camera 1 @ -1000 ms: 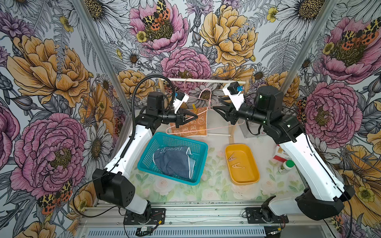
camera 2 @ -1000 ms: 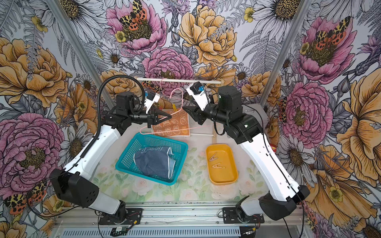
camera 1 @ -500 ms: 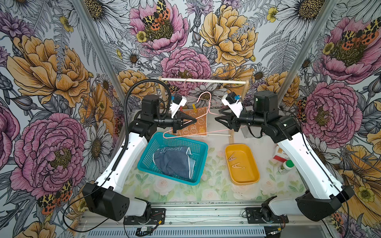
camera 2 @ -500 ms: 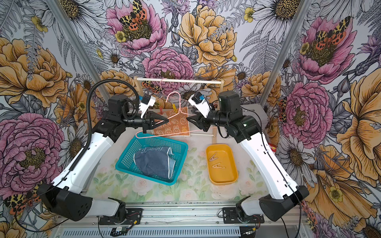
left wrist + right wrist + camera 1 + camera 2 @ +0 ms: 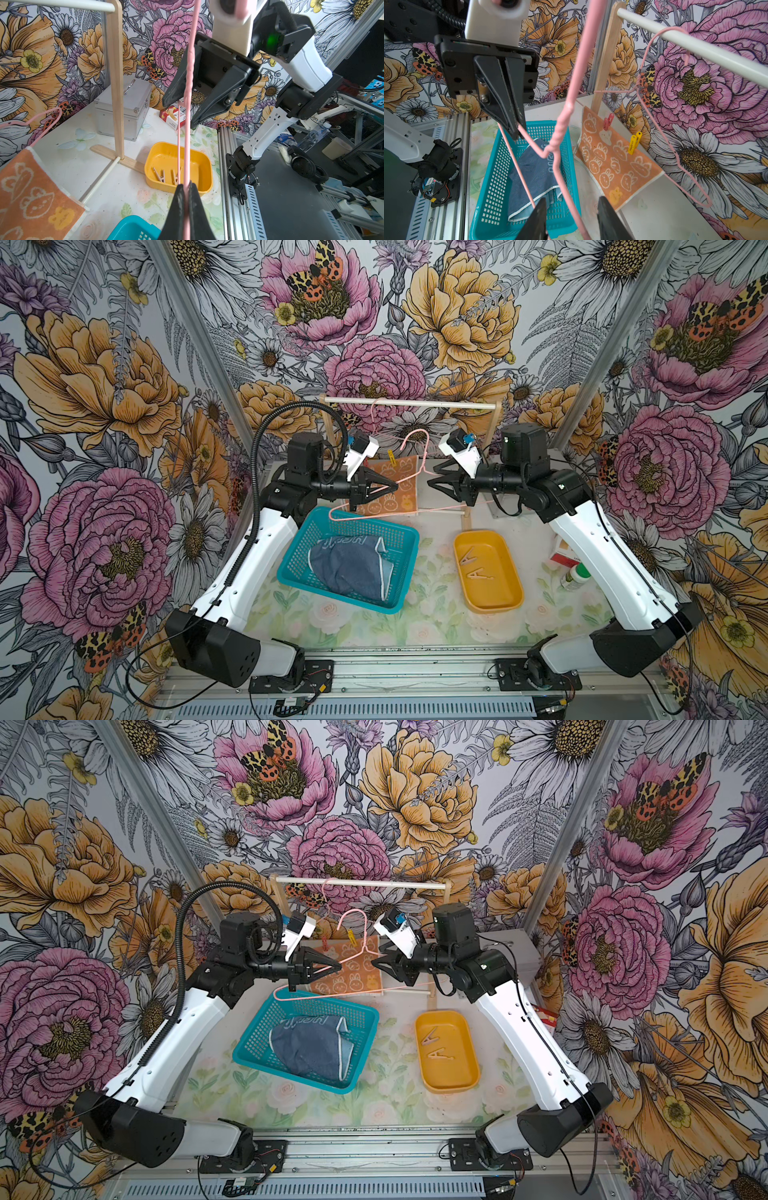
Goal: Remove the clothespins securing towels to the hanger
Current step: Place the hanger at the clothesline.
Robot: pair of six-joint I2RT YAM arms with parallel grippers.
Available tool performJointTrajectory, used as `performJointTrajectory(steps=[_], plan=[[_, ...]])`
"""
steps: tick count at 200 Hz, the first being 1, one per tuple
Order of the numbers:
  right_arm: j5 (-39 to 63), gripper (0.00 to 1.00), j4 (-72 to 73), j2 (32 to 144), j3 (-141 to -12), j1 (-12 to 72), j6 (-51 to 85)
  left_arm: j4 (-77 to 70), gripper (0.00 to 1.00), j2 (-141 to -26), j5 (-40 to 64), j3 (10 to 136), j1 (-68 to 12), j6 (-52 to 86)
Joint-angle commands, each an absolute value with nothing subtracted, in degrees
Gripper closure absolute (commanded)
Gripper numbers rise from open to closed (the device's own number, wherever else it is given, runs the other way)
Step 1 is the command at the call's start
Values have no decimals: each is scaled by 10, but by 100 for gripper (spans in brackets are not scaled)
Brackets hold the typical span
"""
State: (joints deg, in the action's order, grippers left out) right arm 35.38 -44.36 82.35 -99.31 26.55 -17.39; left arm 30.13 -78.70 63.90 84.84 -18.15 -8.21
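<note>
Toward the desk's [image 5: 436, 614] front edge, a denim-blue towel [image 5: 349, 568] lies in a teal mesh basket [image 5: 299, 543], and two pale wooden clothespins [image 5: 467, 558] lie in a yellow tray [image 5: 494, 593]. Above them the left claw [image 5: 394, 488] is clamped on a bare pink wire hanger [image 5: 577, 70], whose right shoulder passes between the parted fingers of the right claw [image 5: 432, 477]. Beyond both claws, near the back edge, an orange bunny towel [image 5: 395, 499] hangs from a second pink hanger [image 5: 675, 153]. A red plastic clothespin [image 5: 608, 122] and a yellow one [image 5: 634, 143] stand upright along its top. The left claw looks nearer, but only the right grips nothing.

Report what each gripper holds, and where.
Left gripper clamps the empty pink hanger on one shoulder wire. Right gripper holds nothing; open jaws straddle the other shoulder.
</note>
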Motion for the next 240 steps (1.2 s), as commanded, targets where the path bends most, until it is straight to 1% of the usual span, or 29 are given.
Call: performJointTrajectory(steps=[1, 16, 34, 53, 89, 95, 101, 106, 125, 136, 145, 169, 200, 240], plan=[[379, 65, -446, 833, -1015, 263, -177, 304, 100, -767, 649, 849, -187, -97], [387, 74, -446, 833, -1013, 263, -177, 304, 100, -771, 651, 849, -185, -99], [383, 90, -446, 831, -1011, 263, -174, 304, 100, -780, 642, 850, -180, -100], [380, 100, -446, 824, -1005, 263, -173, 305, 100, -791, 641, 853, -175, -100], [367, 100, -445, 805, -994, 264, -168, 306, 99, -812, 638, 860, -166, -100], [360, 100, -445, 803, -993, 264, -166, 305, 90, -814, 634, 860, -165, -100], [350, 100, -446, 800, -991, 264, -165, 306, 76, -816, 627, 860, -163, -100], [339, 100, -446, 798, -990, 264, -165, 305, 67, -818, 620, 860, -162, -100], [288, 100, -446, 786, -978, 264, -162, 306, 43, -821, 604, 860, -156, -99], [250, 100, -446, 778, -972, 263, -158, 306, 36, -821, 591, 860, -151, -99], [215, 100, -446, 771, -967, 263, -158, 306, 34, -820, 580, 862, -149, -99], [127, 100, -446, 758, -956, 263, -154, 305, 32, -823, 546, 862, -150, -95], [37, 100, -465, 750, -958, 263, -168, 306, 33, -825, 505, 855, -152, -92], [-50, 100, -494, 724, -966, 262, -187, 306, 34, -828, 463, 857, -153, -86]])
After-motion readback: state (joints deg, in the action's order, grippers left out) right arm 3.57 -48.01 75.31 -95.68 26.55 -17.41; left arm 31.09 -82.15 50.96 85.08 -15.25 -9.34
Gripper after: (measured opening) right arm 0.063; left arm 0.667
